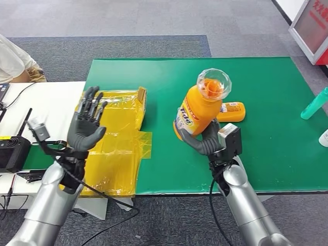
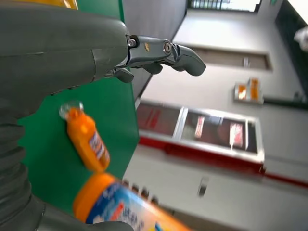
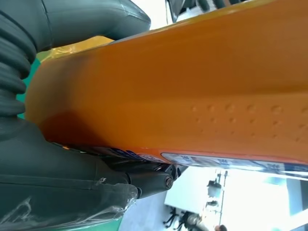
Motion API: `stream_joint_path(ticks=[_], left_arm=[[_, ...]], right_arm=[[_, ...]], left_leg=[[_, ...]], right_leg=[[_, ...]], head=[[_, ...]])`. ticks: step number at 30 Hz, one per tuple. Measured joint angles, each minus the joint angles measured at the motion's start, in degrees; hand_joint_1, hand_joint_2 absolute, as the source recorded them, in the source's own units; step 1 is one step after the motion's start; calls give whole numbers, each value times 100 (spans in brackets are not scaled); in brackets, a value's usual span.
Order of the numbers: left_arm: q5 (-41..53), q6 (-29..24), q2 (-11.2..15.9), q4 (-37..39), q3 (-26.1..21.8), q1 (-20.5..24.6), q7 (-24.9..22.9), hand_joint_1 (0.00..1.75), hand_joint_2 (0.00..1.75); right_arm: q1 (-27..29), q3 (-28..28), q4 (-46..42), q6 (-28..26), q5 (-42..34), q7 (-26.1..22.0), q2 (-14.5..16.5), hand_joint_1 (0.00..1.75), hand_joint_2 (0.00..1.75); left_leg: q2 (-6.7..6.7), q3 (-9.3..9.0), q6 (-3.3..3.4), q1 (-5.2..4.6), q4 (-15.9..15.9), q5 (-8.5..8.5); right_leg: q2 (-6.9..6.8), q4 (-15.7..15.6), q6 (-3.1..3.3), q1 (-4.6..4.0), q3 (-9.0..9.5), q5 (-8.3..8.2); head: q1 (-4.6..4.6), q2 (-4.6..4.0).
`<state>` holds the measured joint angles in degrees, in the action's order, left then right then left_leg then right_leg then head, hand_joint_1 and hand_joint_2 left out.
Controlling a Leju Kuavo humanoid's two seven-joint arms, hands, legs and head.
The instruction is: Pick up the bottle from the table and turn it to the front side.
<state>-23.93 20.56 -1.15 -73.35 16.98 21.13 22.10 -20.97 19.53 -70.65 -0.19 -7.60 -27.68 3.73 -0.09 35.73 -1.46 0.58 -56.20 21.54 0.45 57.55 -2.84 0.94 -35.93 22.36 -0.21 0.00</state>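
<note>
Orange bottle [image 1: 201, 110] base hidden in right hand [image 1: 207, 141] fingers; left hand [image 1: 87, 128] spread empty

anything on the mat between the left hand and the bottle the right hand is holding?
Head view: yellow plastic packaging lies under and beside the open left hand; past its edge, bare green mat up to the orange bottle gripped by the right hand.

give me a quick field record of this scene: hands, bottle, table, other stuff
right robot hand: grips the orange bottle from below, lifted off the table
left robot hand: raised, fingers apart, holds nothing
orange bottle: tilted, clear cap toward the camera, label partly showing
table: green surface
second orange bottle: lying on the table behind the held one
yellow bag: flat at the table's left end
teal bottle: standing at right edge
</note>
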Motion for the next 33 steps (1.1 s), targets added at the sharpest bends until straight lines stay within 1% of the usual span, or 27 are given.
stream_joint_path(ticks=[4, 8, 16, 21, 24, 27, 30, 33], left_arm=[[-32, 80, -183, 268, 542, 399, -134, 0, 175], [21, 90, -248, 371, 907, 616, -224, 0, 175], [110, 196, -362, 484, 1524, 931, -361, 0, 175], [270, 94, -418, 516, 1776, 1018, -382, 0, 175], [643, -211, -426, 521, 1882, 1035, -359, 0, 175], [1262, -702, -430, 504, 2005, 1044, -315, 0, 175], [1750, -1201, -447, 453, 2110, 1044, -300, 0, 175], [2043, -1624, -471, 427, 2155, 1037, -230, 0, 175]], right_arm=[[-138, 92, 248, -259, -22, -5, 135, 175, 175], [-233, 178, 428, -407, 57, -31, 175, 175, 175], [-508, 360, 901, -762, 427, -45, 227, 175, 175], [-652, 438, 1248, -932, 579, -64, 270, 175, 175], [-704, 455, 1414, -1144, 751, -61, 280, 175, 175], [-733, 466, 1555, -1319, 910, -64, 282, 175, 175], [-736, 477, 1620, -1364, 1019, -71, 290, 175, 175], [-736, 489, 1623, -1365, 1115, -54, 312, 175, 175]], left_leg=[[0, 1, 0, -2, 0, 0], [0, 2, 0, -2, 0, 0], [0, 7, 0, -2, 0, 0], [0, 7, 1, -2, 0, -1], [0, 7, 1, -2, 0, -1], [0, 8, 1, -2, 0, 0], [0, 8, 1, -2, 0, 0], [0, 9, 1, -2, 0, 0]], right_leg=[[1, 0, -1, 3, -1, -2], [0, 0, -1, 3, -3, -2], [1, 1, -1, 3, -7, -2], [0, 1, -1, 3, -7, -2], [1, 1, -1, 3, -7, -2], [1, 1, -1, 3, -7, -2], [1, 1, -1, 3, -8, -2], [1, 1, -1, 3, -8, -2]], head=[[0, 0], [-1, 0], [0, 0], [0, 0], [0, 0], [1, 0], [1, 0], [1, 0]])
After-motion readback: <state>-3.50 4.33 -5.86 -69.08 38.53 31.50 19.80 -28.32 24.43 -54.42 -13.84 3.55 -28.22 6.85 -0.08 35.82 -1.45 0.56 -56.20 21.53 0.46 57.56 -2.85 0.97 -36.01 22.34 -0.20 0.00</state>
